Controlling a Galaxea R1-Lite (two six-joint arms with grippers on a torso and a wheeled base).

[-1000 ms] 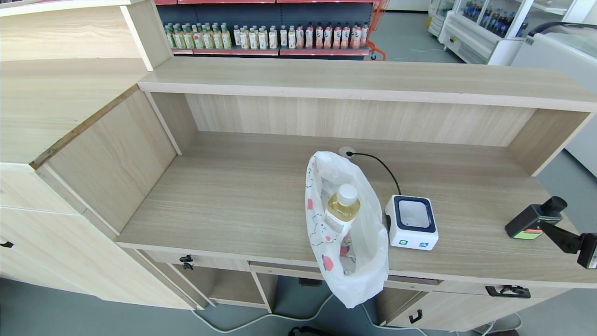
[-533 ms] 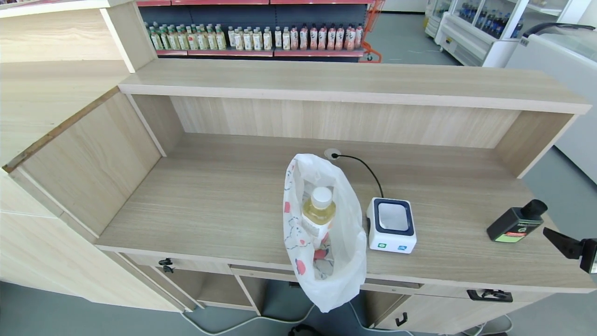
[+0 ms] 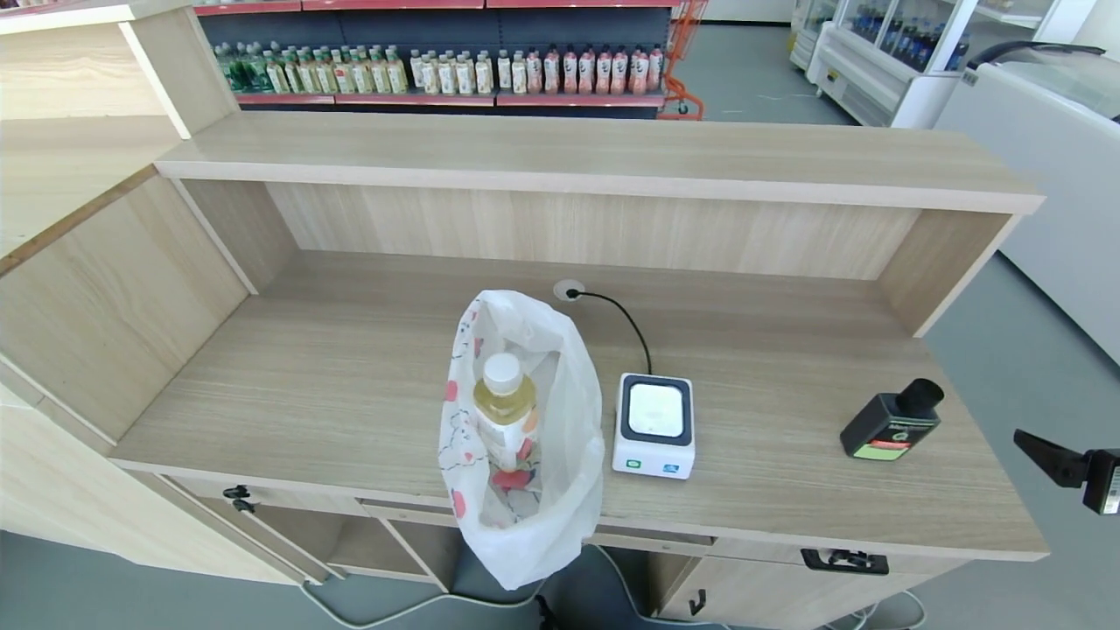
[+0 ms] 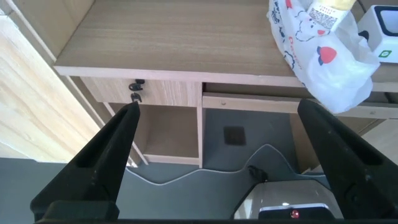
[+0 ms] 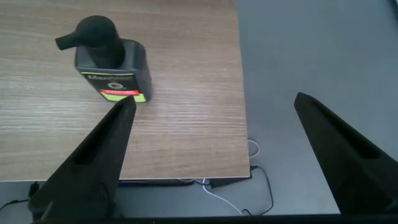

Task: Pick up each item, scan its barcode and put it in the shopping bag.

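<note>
A white shopping bag (image 3: 525, 455) with red prints stands at the counter's front edge, hanging partly over it, with a yellow drink bottle (image 3: 504, 399) upright inside. Just right of the bag sits a white barcode scanner (image 3: 654, 424). A black pump bottle (image 3: 891, 423) with a green and red label lies farther right on the counter. My right gripper (image 5: 214, 99) is open and empty, off the counter's right end; the black bottle (image 5: 112, 62) lies beyond one fingertip. My left gripper (image 4: 221, 107) is open and empty, low in front of the counter, left of the bag (image 4: 323, 56).
The wooden counter (image 3: 350, 385) has a raised back shelf and side walls. A black cable (image 3: 626, 319) runs from the scanner to a hole at the back. Drawers and handles (image 4: 135, 87) sit under the front edge. Store shelves with bottles stand behind.
The head camera has shifted, so the whole scene slid left. My right gripper, which overlapped the black bottle a second ago, now stands apart to its right. The bag, scanner and bottle have stayed put.
</note>
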